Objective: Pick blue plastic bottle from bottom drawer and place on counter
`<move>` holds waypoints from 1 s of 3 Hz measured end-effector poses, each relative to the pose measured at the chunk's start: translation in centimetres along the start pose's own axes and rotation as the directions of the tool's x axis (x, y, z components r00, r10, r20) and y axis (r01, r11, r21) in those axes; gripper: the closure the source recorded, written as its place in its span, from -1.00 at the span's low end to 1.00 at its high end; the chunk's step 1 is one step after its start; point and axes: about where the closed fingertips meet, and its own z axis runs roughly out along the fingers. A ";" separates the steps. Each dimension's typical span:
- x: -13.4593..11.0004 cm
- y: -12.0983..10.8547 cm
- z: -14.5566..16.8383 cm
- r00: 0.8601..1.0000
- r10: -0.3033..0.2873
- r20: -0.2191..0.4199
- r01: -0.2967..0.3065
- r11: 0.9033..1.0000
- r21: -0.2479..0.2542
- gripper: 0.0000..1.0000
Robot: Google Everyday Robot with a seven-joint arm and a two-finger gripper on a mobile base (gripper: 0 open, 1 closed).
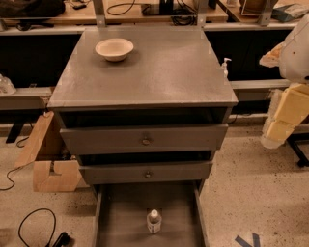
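The blue plastic bottle (153,221) stands upright, white cap up, on the floor of the open bottom drawer (125,212), near its front middle. The grey speckled counter (159,72) tops the cabinet and carries a cream bowl (114,49) at its back left. My gripper (273,136) hangs at the end of the cream and white arm at the right edge of the view. It is beside the cabinet above the level of the counter, well above and to the right of the bottle, and touches nothing.
Two grey drawers with round knobs (145,141) sit slightly open above the bottom drawer. A tiny white pump bottle (225,65) stands behind the counter's right edge. Cardboard pieces (48,164) and black cables (34,226) lie on the floor at left. A wooden workbench (145,12) runs along the back.
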 end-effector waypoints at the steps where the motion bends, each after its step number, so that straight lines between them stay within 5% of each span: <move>1: 0.0 0.0 0.0 1.000 0.000 0.000 0.000 1.000 0.000 -1.00; 2: -0.5 0.8 2.3 0.991 0.007 0.130 -0.004 1.000 -0.027 -1.00; 3: 0.8 2.6 8.8 0.950 0.034 0.310 -0.010 0.997 -0.077 -1.00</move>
